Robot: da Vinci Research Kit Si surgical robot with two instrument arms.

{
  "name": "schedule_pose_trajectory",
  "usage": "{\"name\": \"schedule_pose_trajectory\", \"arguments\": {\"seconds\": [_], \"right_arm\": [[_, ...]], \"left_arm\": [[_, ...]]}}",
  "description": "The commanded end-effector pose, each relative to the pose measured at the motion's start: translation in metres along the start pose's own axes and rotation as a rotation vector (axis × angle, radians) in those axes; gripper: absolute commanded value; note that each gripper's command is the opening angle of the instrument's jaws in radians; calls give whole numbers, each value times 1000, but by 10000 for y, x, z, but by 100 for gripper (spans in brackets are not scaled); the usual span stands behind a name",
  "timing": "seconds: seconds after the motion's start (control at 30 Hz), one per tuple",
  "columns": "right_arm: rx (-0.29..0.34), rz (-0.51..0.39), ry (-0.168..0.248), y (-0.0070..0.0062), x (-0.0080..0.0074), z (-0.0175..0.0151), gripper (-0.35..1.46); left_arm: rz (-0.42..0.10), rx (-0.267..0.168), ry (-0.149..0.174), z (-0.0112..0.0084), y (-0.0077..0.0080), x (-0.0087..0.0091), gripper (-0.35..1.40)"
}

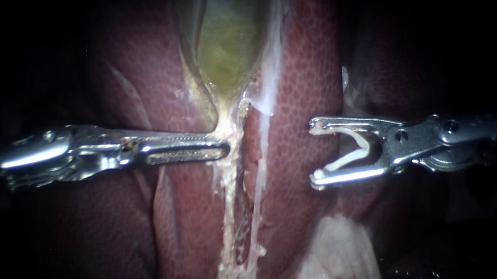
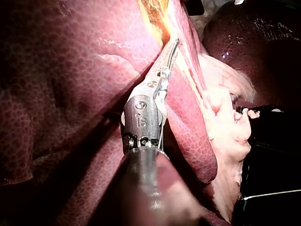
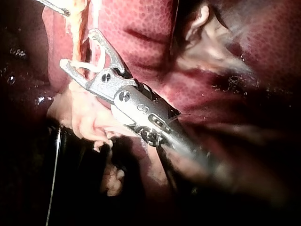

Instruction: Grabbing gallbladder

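Centre left: left instrument (image 1: 222, 146), jaws clamped on the neck of the gallbladder (image 1: 227, 50), the yellow-green sac at upper centre. Judged soft, slick, thin-walled, easily torn; best held at the narrow neck. Centre right: right instrument (image 1: 316, 152), jaws spread, cradling a white clip (image 1: 344, 161). No legible writing on tissue.

gallbladder (image 1: 230, 45) lies between liver (image 1: 306, 75) lobes | your left instrument (image 1: 225, 149) touches its lower end | your right instrument (image 1: 316, 153), clip (image 1: 344, 161) between jaws, sits rightward over liver
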Motion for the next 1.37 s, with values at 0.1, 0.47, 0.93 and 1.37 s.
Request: {"name": "schedule_pose_trajectory", "arguments": {"seconds": [0.1,0.47,0.93,1.37], "right_arm": [[0,0,0,0,0,0,56],[0,0,0,0,0,0,56],[0,0,0,1,-1,-1,56],[0,0,0,1,-1,-1,56]], "left_arm": [[-9,5,1,-8,-1,-4,-35],[-41,-12,-9,-71,9,-45,-35],[-33,-27,-31,-96,11,-65,-35],[-33,-27,-31,-96,11,-64,-35]]}}
